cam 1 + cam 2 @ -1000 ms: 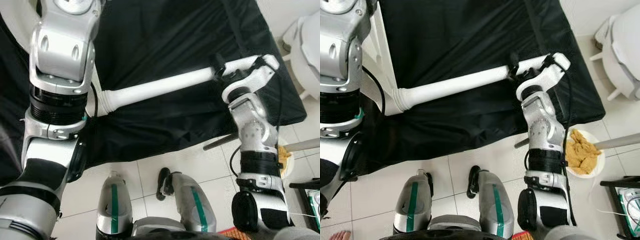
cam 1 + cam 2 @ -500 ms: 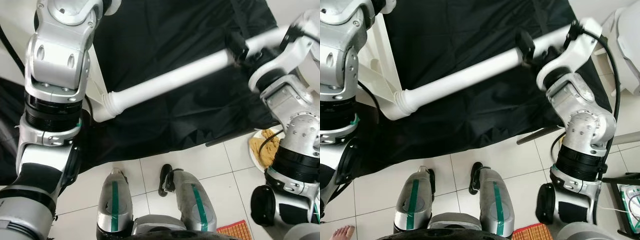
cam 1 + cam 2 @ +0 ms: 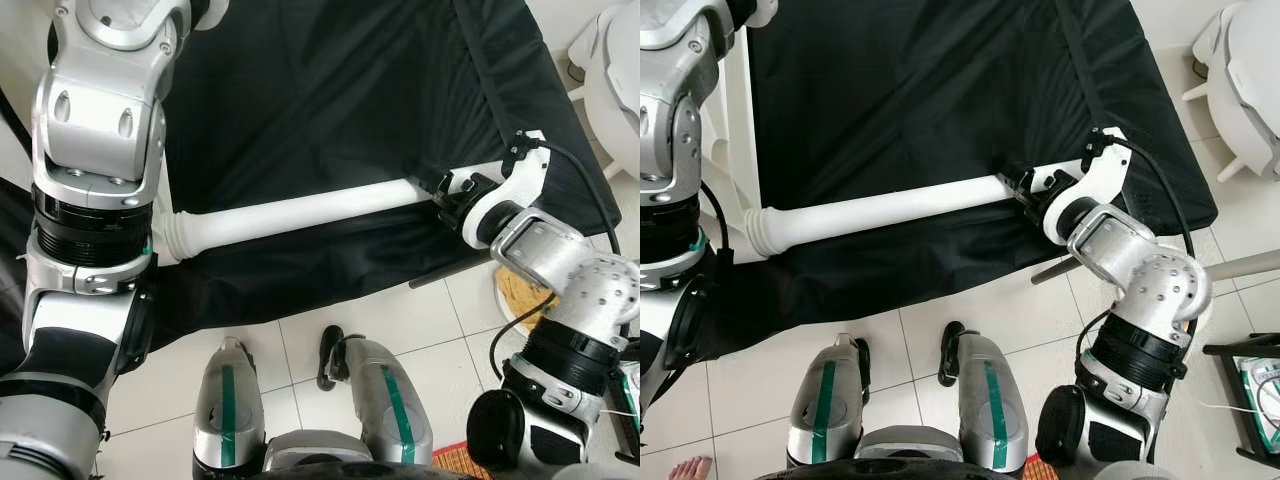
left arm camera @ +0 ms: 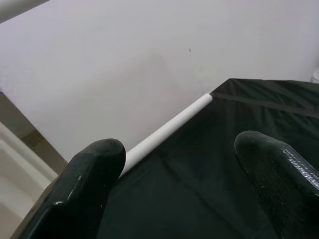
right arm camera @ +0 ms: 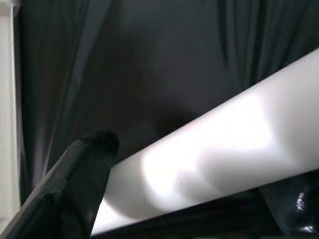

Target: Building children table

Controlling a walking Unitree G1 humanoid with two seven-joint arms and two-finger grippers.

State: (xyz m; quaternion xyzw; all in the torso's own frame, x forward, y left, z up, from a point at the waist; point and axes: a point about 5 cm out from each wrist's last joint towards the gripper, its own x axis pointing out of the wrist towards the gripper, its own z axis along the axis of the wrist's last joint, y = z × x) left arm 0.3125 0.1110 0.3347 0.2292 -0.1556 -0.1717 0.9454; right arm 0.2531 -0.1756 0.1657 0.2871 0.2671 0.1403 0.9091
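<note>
Pole (image 3: 300,210) crosswise, flared end leftward

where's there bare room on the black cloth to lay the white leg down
The broad black cloth beyond the white leg is bare, from the left arm across to its right edge. The near strip is tight: the right hand clamps the leg there, and its ribbed end sits against the left arm.

white table leg (image 3: 300,210) on black cloth (image 3: 330,90) — white floor tiles (image 3: 330,320), silver-and-green robot legs (image 3: 232,410).
</note>
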